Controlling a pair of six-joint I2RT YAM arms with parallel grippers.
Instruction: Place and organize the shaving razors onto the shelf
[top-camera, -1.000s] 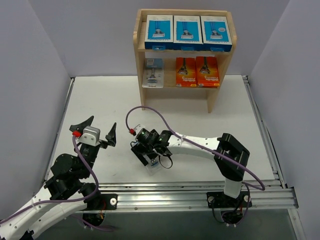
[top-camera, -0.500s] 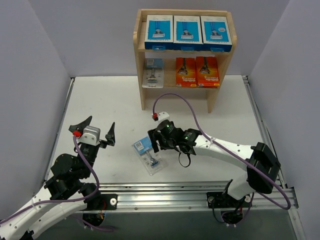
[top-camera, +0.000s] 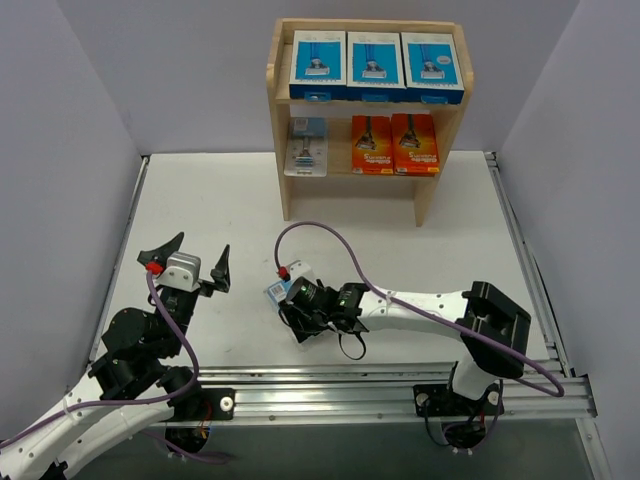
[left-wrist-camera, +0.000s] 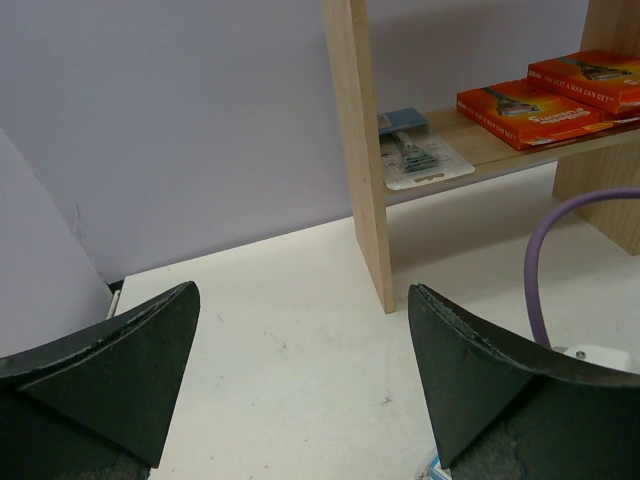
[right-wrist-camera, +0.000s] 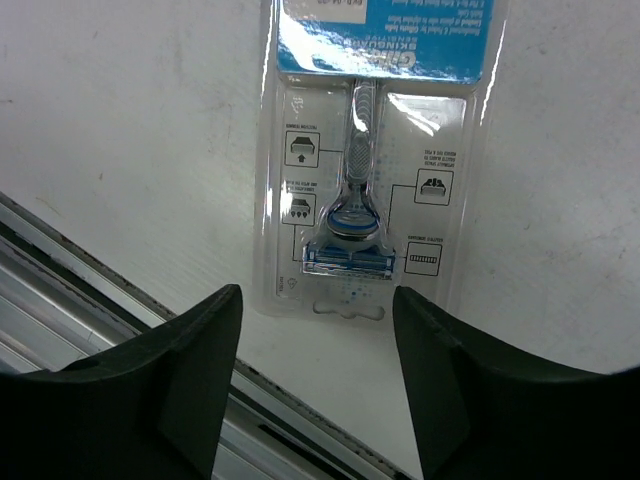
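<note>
Because the right tool (right-wrist-camera: 318, 300) hovers spread over the razor-head end of the blister card (right-wrist-camera: 365, 160) lying flat on the desk (right-wrist-camera: 120, 130), closing could skid it away ungripped.

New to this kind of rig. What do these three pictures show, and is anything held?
Two robot arms are bolted at the near edge of a white table. The overhead picture looks down from behind them; the other two come from wrist cameras, so the dark wedges are each arm's own fingers. At the back, a wooden shelf carries three blue-and-white boxes on top, and a clear razor card beside two orange boxes one tier down. Another blister pack lies flat on the table. The right gripper hangs over it, jaws apart around its razor-head end; it is not lifted. The left gripper is open and empty.
</note>
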